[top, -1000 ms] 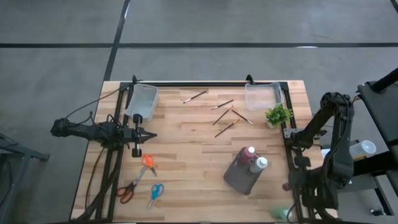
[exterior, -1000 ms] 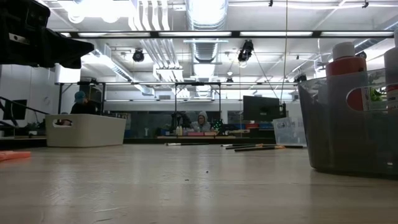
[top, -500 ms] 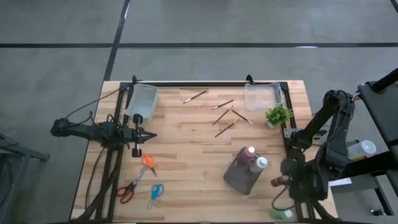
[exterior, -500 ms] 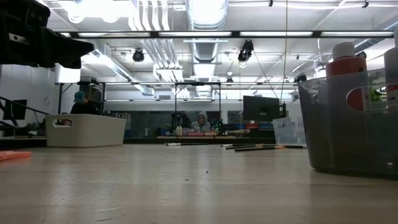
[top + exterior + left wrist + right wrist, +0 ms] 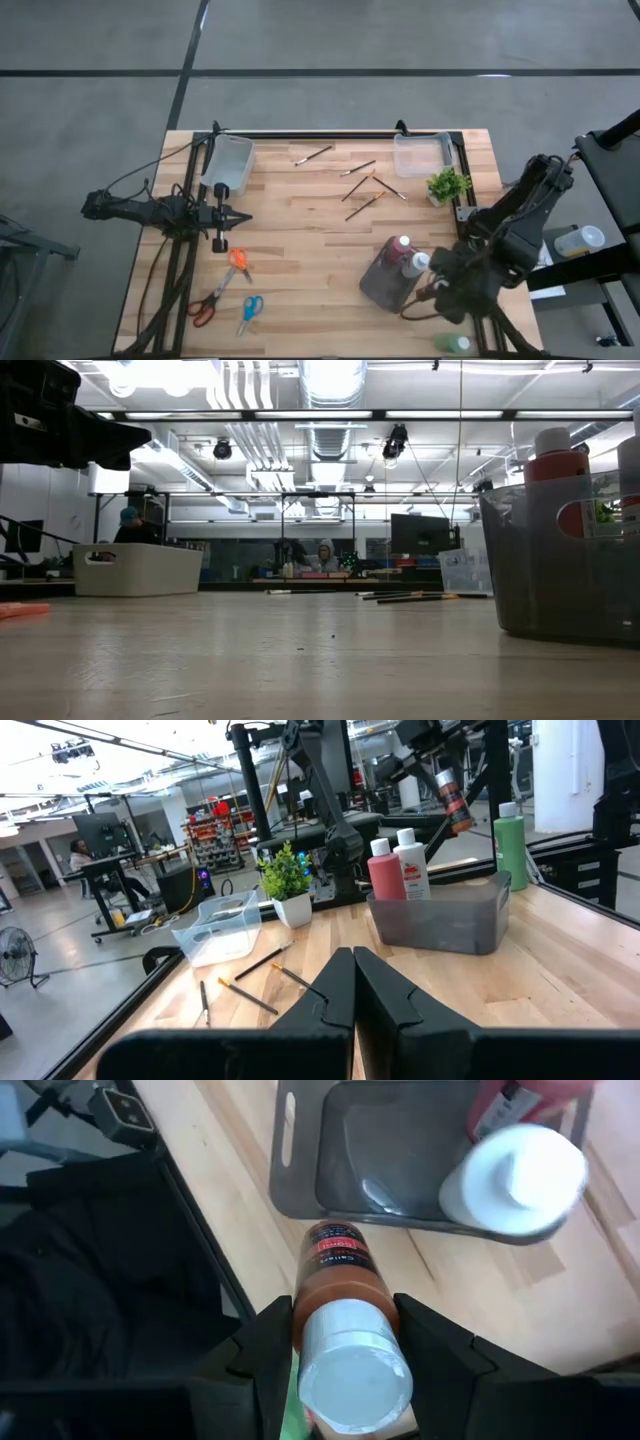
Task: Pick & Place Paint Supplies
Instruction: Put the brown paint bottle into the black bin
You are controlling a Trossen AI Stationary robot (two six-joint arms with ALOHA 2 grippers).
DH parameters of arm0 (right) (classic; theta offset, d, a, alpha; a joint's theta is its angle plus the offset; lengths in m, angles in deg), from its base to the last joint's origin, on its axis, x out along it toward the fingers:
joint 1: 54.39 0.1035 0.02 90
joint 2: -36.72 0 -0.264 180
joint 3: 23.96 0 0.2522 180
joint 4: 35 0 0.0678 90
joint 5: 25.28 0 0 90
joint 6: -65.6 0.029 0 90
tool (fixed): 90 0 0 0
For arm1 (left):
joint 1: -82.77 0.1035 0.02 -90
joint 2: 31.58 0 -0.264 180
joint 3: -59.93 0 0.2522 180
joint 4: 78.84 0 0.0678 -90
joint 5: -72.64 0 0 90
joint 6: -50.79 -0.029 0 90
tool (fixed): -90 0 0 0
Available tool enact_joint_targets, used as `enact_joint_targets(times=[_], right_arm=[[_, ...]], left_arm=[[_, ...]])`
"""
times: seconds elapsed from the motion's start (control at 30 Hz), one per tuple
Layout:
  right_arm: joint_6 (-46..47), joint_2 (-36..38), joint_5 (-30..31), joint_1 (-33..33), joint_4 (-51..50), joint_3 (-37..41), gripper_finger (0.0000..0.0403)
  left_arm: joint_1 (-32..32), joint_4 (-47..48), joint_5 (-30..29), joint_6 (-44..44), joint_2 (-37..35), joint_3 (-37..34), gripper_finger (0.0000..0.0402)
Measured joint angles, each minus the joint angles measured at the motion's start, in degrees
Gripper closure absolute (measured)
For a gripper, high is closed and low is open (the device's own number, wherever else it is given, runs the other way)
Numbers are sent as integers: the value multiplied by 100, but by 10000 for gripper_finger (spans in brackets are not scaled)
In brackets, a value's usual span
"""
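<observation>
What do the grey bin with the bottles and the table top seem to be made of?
The grey bin looks like translucent, smoky plastic with a smooth, slightly glossy finish: the red bottle and white bottle show dimly through its wall. The table top looks like pale wood in joined strips, butcher-block style, with a matt finish; grain lines and plank seams are visible.

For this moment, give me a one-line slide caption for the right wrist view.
Right gripper carries a dark red paint bottle toward the grey bin already holding white and red bottles.
</observation>
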Motion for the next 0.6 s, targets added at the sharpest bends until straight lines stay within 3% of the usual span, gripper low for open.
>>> enact_joint_targets(times=[0.37, 0.6], right_arm=[[-914, -1070, -351, -1127, -483, -1099, 255], [-1394, -1462, -481, -1659, -446, -1342, 255]], left_arm=[[-1, 0, 1, 0, 0, 0, 401], [0, 0, 1, 0, 0, 0, 401]])
